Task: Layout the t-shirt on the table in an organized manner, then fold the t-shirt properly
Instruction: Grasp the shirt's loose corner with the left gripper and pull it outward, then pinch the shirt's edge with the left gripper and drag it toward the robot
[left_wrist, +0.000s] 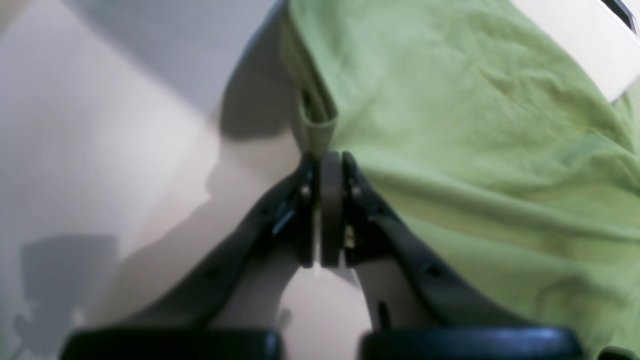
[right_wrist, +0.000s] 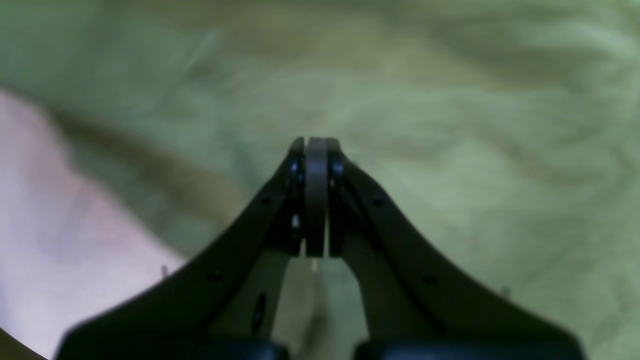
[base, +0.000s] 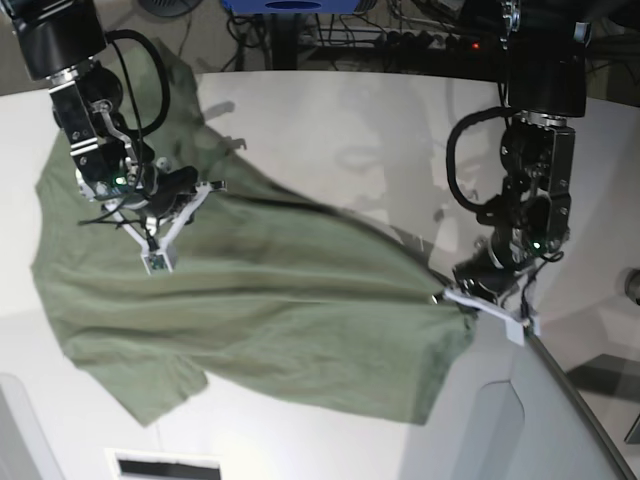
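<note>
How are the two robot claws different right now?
The left end effector pinches the t-shirt at its very edge, beside bare table; the right end effector sits over the middle of the cloth, and the blur hides whether it holds any. Both are black, and both are shut.

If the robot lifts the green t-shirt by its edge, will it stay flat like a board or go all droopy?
Probably droopy. The t-shirt already lies in soft wrinkles on the table, and its hem bunches where the left gripper pinches it. It looks thin, so likely light, and might drag and fold over itself.
</note>
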